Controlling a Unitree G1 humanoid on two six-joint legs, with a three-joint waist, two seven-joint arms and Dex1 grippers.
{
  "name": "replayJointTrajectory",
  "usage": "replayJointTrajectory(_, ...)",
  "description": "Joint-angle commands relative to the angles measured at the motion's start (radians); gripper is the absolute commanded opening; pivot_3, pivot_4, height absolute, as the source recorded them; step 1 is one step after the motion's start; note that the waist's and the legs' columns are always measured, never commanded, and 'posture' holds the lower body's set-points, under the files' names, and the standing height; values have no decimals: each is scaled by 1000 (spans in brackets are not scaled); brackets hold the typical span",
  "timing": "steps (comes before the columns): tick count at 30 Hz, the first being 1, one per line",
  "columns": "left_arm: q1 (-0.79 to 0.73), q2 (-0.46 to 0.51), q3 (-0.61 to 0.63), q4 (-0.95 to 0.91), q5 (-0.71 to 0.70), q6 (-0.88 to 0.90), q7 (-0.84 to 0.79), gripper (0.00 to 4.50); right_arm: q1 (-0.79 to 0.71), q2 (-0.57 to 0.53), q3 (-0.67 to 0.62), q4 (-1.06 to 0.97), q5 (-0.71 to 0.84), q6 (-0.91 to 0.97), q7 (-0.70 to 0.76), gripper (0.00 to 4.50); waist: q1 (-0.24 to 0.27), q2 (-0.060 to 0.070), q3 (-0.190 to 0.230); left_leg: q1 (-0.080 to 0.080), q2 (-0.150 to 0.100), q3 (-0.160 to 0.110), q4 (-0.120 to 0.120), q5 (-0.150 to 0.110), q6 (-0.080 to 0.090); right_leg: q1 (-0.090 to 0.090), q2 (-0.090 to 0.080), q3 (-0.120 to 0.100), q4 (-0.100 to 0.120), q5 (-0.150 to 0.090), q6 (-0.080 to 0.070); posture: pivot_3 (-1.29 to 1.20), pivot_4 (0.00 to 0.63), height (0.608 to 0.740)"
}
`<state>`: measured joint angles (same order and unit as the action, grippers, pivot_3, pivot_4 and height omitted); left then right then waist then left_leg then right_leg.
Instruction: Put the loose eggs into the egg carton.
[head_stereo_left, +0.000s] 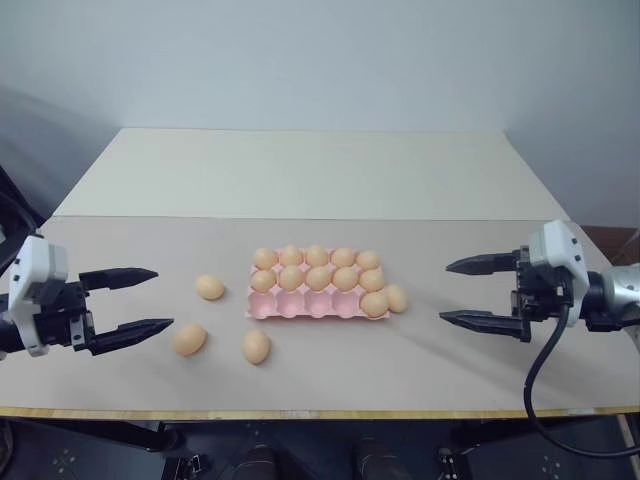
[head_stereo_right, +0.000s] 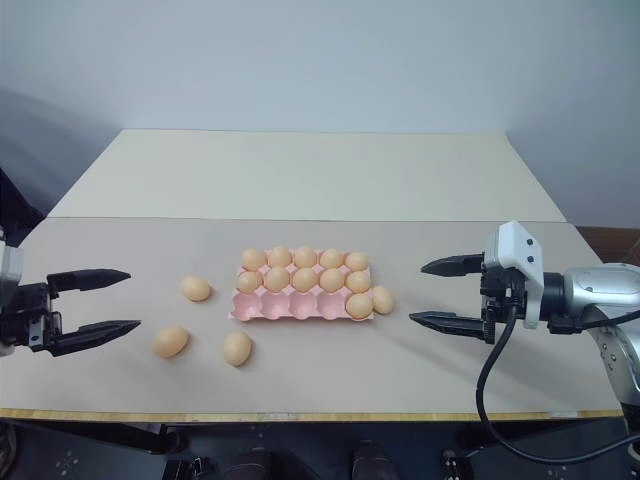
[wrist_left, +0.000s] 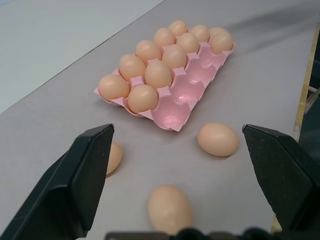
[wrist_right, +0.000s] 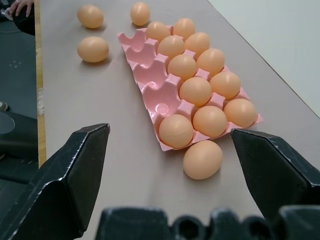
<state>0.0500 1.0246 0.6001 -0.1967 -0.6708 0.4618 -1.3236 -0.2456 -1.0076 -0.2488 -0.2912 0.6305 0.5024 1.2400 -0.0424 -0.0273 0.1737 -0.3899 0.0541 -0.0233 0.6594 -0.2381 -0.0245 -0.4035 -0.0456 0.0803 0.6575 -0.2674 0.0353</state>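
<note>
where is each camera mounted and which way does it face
Left eye and right eye views: on the head, looking forward and down at the table, both arms at the sides.
Left wrist view: on the left arm, looking along the open left gripper at the egg carton and three loose eggs.
Right wrist view: on the right arm, looking along the open right gripper at the carton's other end.
All share the carton.

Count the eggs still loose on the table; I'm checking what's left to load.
4 smooth tan-orange loose eggs: three left of the pale pink moulded egg carton at, one touching its right end.
</note>
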Motion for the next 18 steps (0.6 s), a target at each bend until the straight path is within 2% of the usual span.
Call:
replayJointTrajectory(1,-38,-1,-4,-2,-26,28,40,4476,-1,-1,-27,-18,12,-16,0,4500,0,0,0,0,0,0,0,0,0,0,0,0,0,0,0,0,150,740)
replayJointTrajectory(10,-47,11,3,-18,-42,40,26,4476,9,0,-30,-24,14,-16,-2,4500,0,0,0,0,0,0,0,0,0,0,0,0,0,0,0,0,150,740)
replayJointTrajectory(18,-94,-1,-59,-74,-86,47,16,4476,-22,-10,23,41,-59,-81,26,4500,0,0,0,0,0,0,0,0,0,0,0,0,0,0,0,0,150,740)
